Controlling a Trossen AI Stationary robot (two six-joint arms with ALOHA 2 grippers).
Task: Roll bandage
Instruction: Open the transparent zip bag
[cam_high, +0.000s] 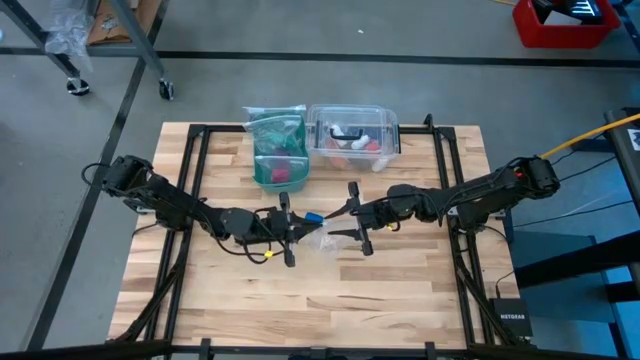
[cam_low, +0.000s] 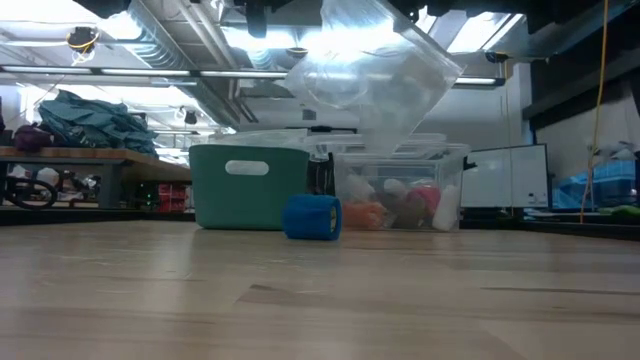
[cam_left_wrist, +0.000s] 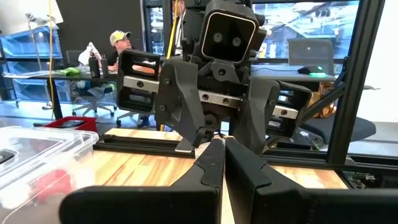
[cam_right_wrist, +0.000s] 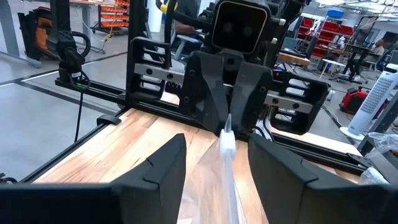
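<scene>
Blue fabric bandage roll is sitting on the wooden bench; we are seeing the left pincer pinching the clear plastic zip bag shut-fingered, the right pincer gaping around its other end.

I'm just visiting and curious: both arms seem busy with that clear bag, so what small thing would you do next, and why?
Probably close the right end effector on the bag's free end while the left keeps its hold. Both end effectors meet at the bag held above the table, the left shut on it, while the bandage sits alone on the wood.
</scene>
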